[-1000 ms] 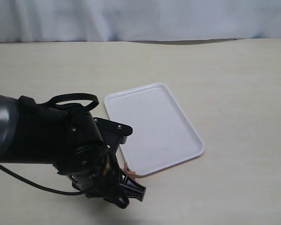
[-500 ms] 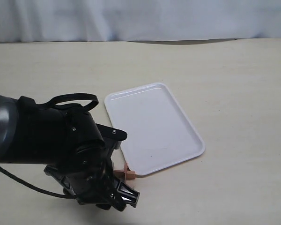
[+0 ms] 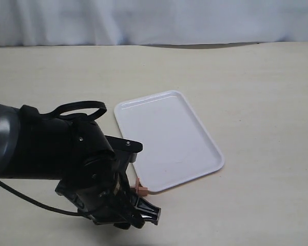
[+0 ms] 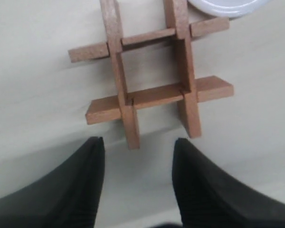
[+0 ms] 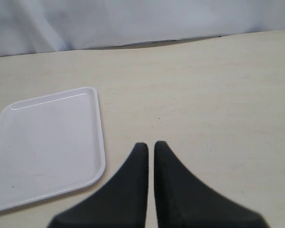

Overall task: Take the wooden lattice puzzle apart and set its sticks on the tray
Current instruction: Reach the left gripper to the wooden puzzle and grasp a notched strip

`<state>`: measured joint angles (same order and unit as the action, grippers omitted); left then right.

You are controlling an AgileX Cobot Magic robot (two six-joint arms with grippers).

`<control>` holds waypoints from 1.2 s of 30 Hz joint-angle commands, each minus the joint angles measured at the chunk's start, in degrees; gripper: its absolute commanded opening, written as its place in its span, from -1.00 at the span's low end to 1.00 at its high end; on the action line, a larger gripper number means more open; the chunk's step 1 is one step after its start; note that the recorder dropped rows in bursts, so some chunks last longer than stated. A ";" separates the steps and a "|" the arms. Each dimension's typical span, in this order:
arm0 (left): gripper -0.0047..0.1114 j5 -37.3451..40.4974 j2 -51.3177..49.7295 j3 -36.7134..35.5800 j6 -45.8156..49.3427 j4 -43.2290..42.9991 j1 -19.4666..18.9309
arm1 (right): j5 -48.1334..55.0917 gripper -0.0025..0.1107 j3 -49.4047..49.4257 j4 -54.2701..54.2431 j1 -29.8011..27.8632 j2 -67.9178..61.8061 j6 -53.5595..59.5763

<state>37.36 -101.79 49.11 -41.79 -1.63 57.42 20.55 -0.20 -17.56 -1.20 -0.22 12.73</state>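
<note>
The wooden lattice puzzle (image 4: 152,76) lies whole on the table, its four reddish-brown sticks still interlocked in a hash shape. In the exterior view only a corner of the puzzle (image 3: 141,188) shows beside the near corner of the white tray (image 3: 167,138); the left arm hides the rest. My left gripper (image 4: 137,147) hovers just short of the puzzle, open, with nothing between its fingers. My right gripper (image 5: 150,146) is shut and empty above bare table, to the right of the tray (image 5: 42,142). It is out of the exterior view.
The bulky black left arm (image 3: 66,164) with its cable covers the table's near left. A pale cloth backdrop (image 3: 154,20) hangs behind the far edge of the table. The tray holds nothing.
The left arm drew back toward the near edge, then shifted right again, staying over the puzzle. Puzzle and tray have not moved.
</note>
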 commanded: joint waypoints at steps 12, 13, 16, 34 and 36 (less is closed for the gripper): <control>-0.53 -2.86 -0.54 0.38 0.19 -0.85 0.31 | -0.72 -0.87 0.20 0.06 -0.25 -0.45 -0.04; -0.53 -3.18 -1.26 0.38 0.19 -0.85 0.31 | -0.72 -0.87 0.20 0.06 -0.25 -0.45 -0.04; -0.53 -2.03 -3.14 0.38 0.19 -0.72 0.31 | -0.72 -0.87 0.20 0.06 -0.25 -0.45 -0.04; -0.92 -3.25 -3.37 0.72 1.75 -0.96 0.31 | -0.72 -0.87 0.20 0.06 -0.25 -0.45 -0.04; -0.92 -2.60 -3.37 1.64 1.75 -1.06 0.31 | -0.72 -0.87 0.20 0.06 -0.25 -0.45 -0.04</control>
<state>34.23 -105.06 49.63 -40.27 -2.59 57.42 20.55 -0.20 -17.56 -1.20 -0.22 12.73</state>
